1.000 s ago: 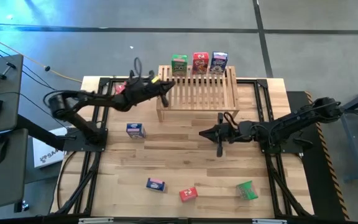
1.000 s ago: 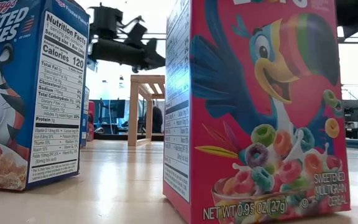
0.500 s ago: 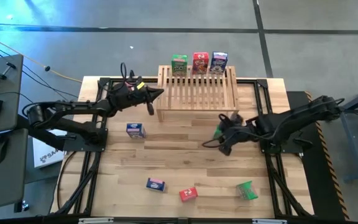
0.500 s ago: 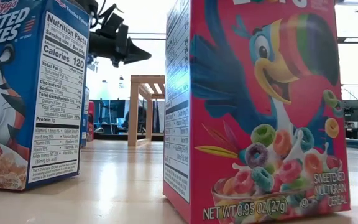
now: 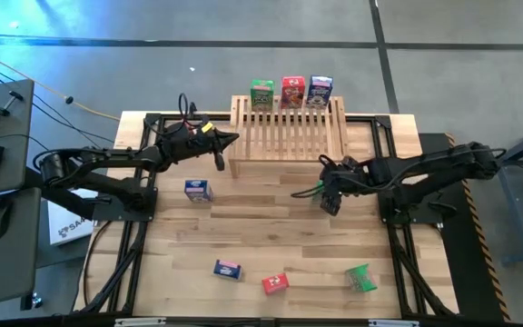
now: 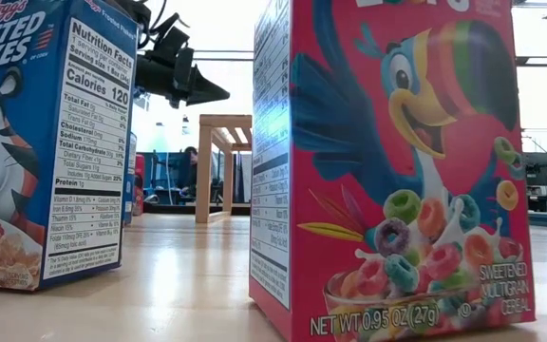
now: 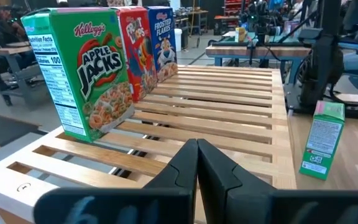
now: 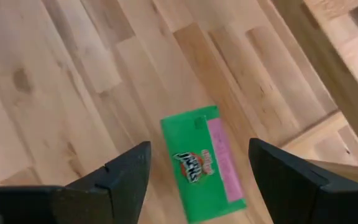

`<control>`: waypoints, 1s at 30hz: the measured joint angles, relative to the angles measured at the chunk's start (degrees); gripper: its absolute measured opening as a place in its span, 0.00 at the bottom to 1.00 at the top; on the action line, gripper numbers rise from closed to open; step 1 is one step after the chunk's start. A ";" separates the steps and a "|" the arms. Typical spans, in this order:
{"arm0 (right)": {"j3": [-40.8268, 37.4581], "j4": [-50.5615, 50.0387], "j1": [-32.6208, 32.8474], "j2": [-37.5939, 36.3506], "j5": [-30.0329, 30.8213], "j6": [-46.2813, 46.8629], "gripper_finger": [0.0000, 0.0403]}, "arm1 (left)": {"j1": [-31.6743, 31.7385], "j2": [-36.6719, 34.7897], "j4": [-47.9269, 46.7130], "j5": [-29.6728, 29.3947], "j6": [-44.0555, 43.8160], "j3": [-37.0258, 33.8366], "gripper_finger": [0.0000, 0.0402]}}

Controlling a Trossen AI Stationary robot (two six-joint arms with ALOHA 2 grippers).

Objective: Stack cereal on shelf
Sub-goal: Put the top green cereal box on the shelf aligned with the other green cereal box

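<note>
The light-wood slatted shelf point(image 5: 289, 134) stands at the table's far side. A green point(image 5: 261, 94), a red point(image 5: 292, 91) and a blue box point(image 5: 320, 89) stand upright along its far edge, and all three show in the left wrist view point(image 7: 95, 68). My left gripper point(image 5: 234, 137) is shut and empty, level at the shelf's left end point(image 7: 197, 149). My right gripper point(image 5: 328, 193) is open and points down over a green cereal box point(image 8: 207, 165) standing on the table just in front of the shelf. Its fingers stand on either side of the box, clear of it.
Loose boxes lie on the table: a blue one point(image 5: 198, 189) left of centre, a blue point(image 5: 228, 269), a red point(image 5: 275, 283) and a green one point(image 5: 360, 277) near the front edge. Two of them fill the low view point(image 6: 397, 161). Bare wood lies between them.
My left gripper has drawn back from the shelf's left end toward the table's left edge, then held still. My right gripper has pulled back a little toward the table's right edge and tipped down. The green box now shows standing below it.
</note>
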 joint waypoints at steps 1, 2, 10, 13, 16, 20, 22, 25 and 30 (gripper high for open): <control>-0.01 -0.14 -0.51 0.56 -0.54 -0.80 0.64 | 0.00 0.00 -0.03 0.00 0.00 0.00 0.00; 0.00 -0.31 -1.01 1.24 -1.11 -1.25 0.64 | 0.00 0.00 -0.01 0.00 0.00 0.00 0.00; 0.02 -1.40 -3.65 6.02 -2.50 -5.25 0.68 | 0.04 0.00 -0.03 -0.09 0.00 0.00 0.00; 0.04 -1.82 -4.60 7.58 -5.10 -5.95 0.68 | 0.04 0.00 -0.03 -0.07 0.00 0.00 0.00; 0.09 -1.84 -5.03 9.14 -7.71 -7.05 0.67 | 0.04 0.00 -0.05 -0.07 -0.01 0.00 0.00; 0.11 -1.62 -5.51 11.54 -11.84 -5.93 0.63 | 0.04 0.00 -0.53 -0.05 -0.86 0.00 0.00; 0.11 -1.55 -5.51 12.58 -13.99 -4.93 0.60 | 0.04 0.02 -0.51 -0.04 -1.52 0.00 0.00; 0.11 -1.17 -5.14 13.67 -15.56 -3.69 0.54 | 0.26 -0.10 -0.33 0.05 -0.97 0.00 0.00; 0.42 0.25 -4.70 13.77 -17.32 -3.47 0.44 | 2.23 -0.79 0.03 3.03 -1.78 0.01 0.00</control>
